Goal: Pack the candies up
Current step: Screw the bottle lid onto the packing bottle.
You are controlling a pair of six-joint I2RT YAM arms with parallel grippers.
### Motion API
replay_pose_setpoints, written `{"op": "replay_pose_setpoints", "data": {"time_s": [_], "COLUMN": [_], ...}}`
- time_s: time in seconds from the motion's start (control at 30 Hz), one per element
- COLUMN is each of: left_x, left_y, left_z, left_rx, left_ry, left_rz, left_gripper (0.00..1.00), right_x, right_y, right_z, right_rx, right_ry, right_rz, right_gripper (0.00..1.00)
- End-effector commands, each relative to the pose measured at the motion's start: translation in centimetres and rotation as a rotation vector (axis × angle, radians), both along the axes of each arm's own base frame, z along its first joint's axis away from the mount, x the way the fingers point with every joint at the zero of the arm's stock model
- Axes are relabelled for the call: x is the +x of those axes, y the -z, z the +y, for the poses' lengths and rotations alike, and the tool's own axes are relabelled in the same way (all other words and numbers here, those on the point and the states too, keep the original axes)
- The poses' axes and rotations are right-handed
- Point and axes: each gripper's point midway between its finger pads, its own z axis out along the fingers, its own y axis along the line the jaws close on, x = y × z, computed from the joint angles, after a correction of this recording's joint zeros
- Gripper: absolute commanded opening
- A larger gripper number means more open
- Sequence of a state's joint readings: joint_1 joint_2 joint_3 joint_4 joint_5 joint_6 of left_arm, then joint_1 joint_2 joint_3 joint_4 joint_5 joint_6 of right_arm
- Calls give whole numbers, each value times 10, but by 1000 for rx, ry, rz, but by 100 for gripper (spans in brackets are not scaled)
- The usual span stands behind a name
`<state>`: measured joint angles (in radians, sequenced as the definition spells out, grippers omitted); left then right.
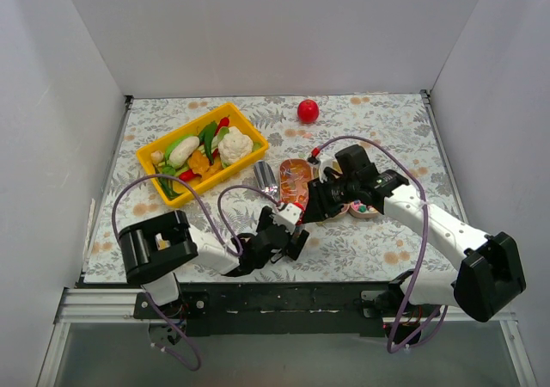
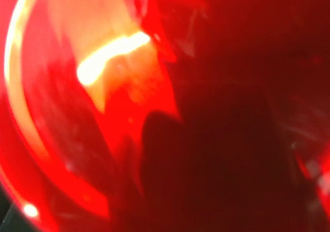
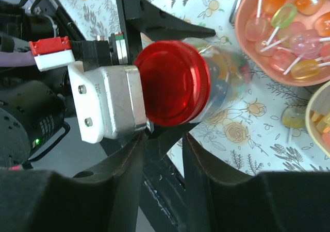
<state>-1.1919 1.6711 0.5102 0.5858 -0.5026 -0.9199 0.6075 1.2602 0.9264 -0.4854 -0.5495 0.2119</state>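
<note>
Look right of the right gripper (image 3: 164,147) for most of the candies (image 3: 289,28): stick lollipops heaped in the pink bowl (image 3: 246,46). Count more, blurred, inside the clear jar (image 3: 227,69) under its red lid (image 3: 172,82). Read the jar as standing upright, lid end on top, seen at a slant from the right gripper. Take the left gripper (image 3: 195,82) as nearer: jaws spread wide astride the jar, a gap seemingly showing above the lid, so probably not clamping. Note the right gripper's jaws partly parted, empty, just short of the lid. Expect a pinch on the lid from that end; beware tipping
</note>
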Motion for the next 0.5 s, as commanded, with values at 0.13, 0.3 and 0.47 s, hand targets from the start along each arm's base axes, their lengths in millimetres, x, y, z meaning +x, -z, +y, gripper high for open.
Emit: {"op": "replay_pose_setpoints", "data": {"time_s": [0.13,0.3,0.47], "left_x": [-12,-16,-25], "left_y": [-14,-58,-84], "left_z": [36,35,43], "left_rx": [111,10,-56], "left_ry": [50,68,86], "left_rz": [-38,-80,-86], "left_gripper": [98,98,98], "right_x": [17,34,44], "right_y": [-45,-57,-58], "right_z": [12,8,3], "right_rx": [45,42,29], "right_ry": [18,76,114], "right_rz": [-75,-143,-154], "right_gripper": [62,86,91]}}
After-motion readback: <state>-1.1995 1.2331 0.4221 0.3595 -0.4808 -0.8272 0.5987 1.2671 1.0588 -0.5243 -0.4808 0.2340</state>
